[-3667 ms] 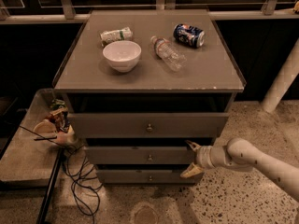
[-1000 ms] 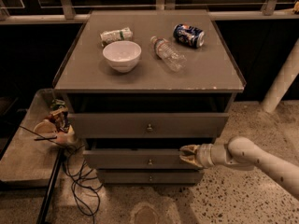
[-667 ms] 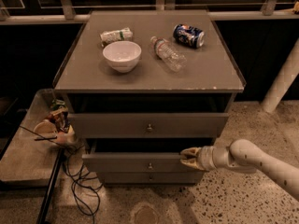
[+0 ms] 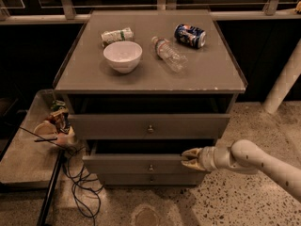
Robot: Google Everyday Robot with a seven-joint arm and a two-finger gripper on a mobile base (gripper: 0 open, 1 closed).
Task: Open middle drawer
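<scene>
The middle drawer (image 4: 127,165) is a low grey front panel with a small round knob (image 4: 151,167), below the wider top drawer (image 4: 117,125). It stands pulled out a little, with a dark gap behind its top edge. My gripper (image 4: 187,158) comes in from the right on a white arm and sits at the right end of the panel's top edge, partly open around that edge. The narrower bottom drawer (image 4: 127,179) shows as a thin strip underneath.
On the cabinet top (image 4: 216,74) are a white bowl (image 4: 122,55), a clear bottle (image 4: 168,53) lying down, a blue can (image 4: 190,35) and a packet (image 4: 117,35). A low side table (image 4: 23,159) with clutter and cables (image 4: 80,187) stands to the left. A white post (image 4: 282,84) stands at the right.
My gripper has stayed at the right end of the middle drawer and partly closed. The middle drawer has slid out slightly towards the camera.
</scene>
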